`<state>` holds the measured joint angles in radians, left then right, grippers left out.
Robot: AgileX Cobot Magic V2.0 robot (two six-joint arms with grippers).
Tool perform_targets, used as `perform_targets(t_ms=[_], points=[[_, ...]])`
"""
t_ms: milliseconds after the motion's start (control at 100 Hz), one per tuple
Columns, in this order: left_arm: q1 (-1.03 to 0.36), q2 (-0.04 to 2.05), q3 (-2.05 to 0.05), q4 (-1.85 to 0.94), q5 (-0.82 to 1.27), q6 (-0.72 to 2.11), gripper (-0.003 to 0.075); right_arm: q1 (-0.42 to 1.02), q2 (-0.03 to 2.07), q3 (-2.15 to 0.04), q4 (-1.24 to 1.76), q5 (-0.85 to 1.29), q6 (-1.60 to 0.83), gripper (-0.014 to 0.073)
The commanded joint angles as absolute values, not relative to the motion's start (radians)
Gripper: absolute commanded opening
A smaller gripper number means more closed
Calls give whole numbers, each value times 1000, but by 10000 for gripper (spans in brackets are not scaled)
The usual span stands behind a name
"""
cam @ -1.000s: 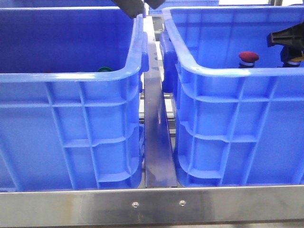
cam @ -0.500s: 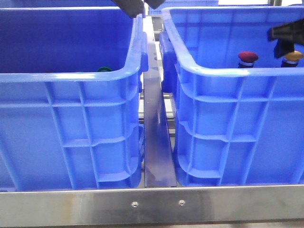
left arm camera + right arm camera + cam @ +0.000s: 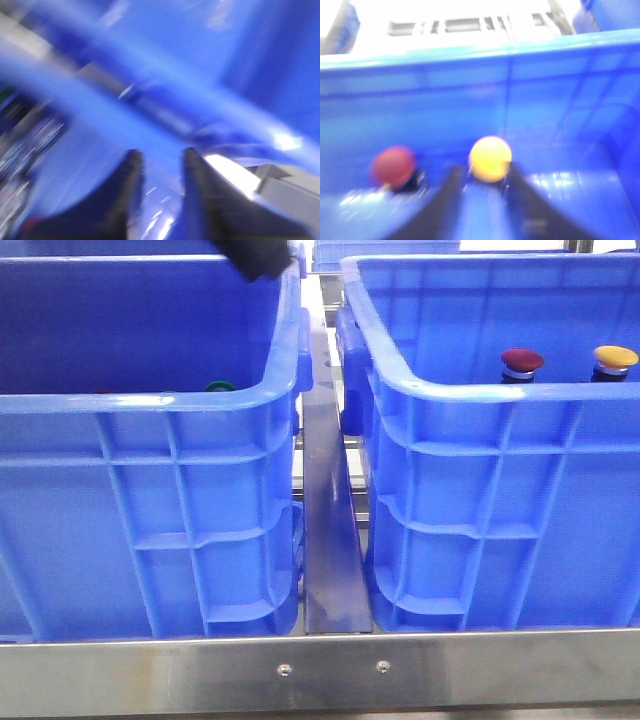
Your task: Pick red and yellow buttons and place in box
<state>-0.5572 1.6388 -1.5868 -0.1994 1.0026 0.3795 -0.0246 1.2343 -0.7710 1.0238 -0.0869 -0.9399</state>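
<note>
The red button [image 3: 522,362] and the yellow button [image 3: 614,357] stand upright side by side inside the right blue box [image 3: 480,390]. In the right wrist view, my right gripper [image 3: 482,172] is open and empty. The yellow button [image 3: 490,158] sits just past its fingertips and the red button [image 3: 394,166] is off to one side. The right gripper is out of the front view. My left gripper [image 3: 160,152] is open and empty over blue crate plastic, in a blurred view. A dark part of it [image 3: 255,255] shows above the left crate's far right corner.
The twin blue crate [image 3: 150,400] stands on the left, with a green cap [image 3: 220,386] just showing over its front rim. A metal rail [image 3: 330,530] runs between the crates. A steel bar [image 3: 320,670] crosses the front.
My right gripper has let go of the yellow button next to the red one and lifted out of the front view. My left gripper has shifted left at the top.
</note>
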Motion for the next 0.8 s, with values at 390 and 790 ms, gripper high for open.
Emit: perform_targets(t_ms=[390,790], points=[[-506,1473,-1398,151,762,-111,-20,-31,838,-648,1009,98,-947,-69],[-184,1107,-1060,151,607,-163,-20,-31,689,-588,989,124,-947,-69]])
